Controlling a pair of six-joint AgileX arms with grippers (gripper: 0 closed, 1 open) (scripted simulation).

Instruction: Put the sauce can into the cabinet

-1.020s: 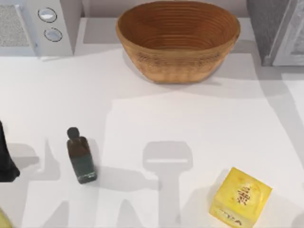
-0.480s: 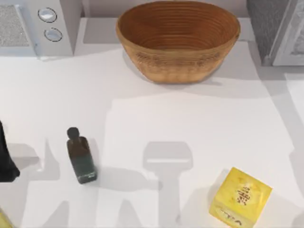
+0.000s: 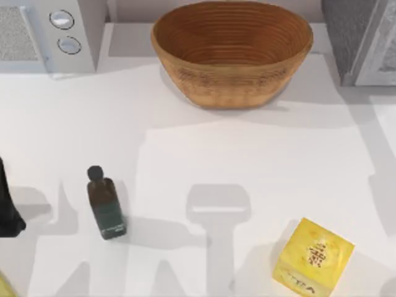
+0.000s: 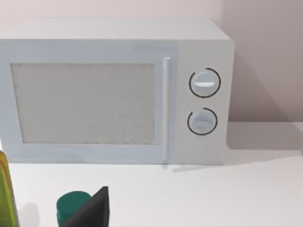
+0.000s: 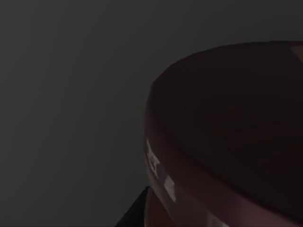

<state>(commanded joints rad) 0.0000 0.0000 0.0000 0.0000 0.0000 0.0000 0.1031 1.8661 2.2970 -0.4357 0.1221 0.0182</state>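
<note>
Left gripper point(image 3: 7, 207) at the table's point(image 3: 247, 161) left edge; whether it is released or clenched I cannot tell

It hangs dark at the near left, just left of the bottle point(image 3: 105, 204), which lies apart from it with its cap pointing toward the back. From the left wrist, the microwave point(image 4: 113, 90) stands ahead with two round knobs beside its door, and a round green cap point(image 4: 71, 205) sits close by one dark finger. The cabinet point(image 3: 365, 37) stands at the far right corner, the basket point(image 3: 232, 52) just left of it at the back middle. A yellow box point(image 3: 312, 257) sits tilted at the near right. The right wrist view is dark, and where the can is I cannot tell
</note>
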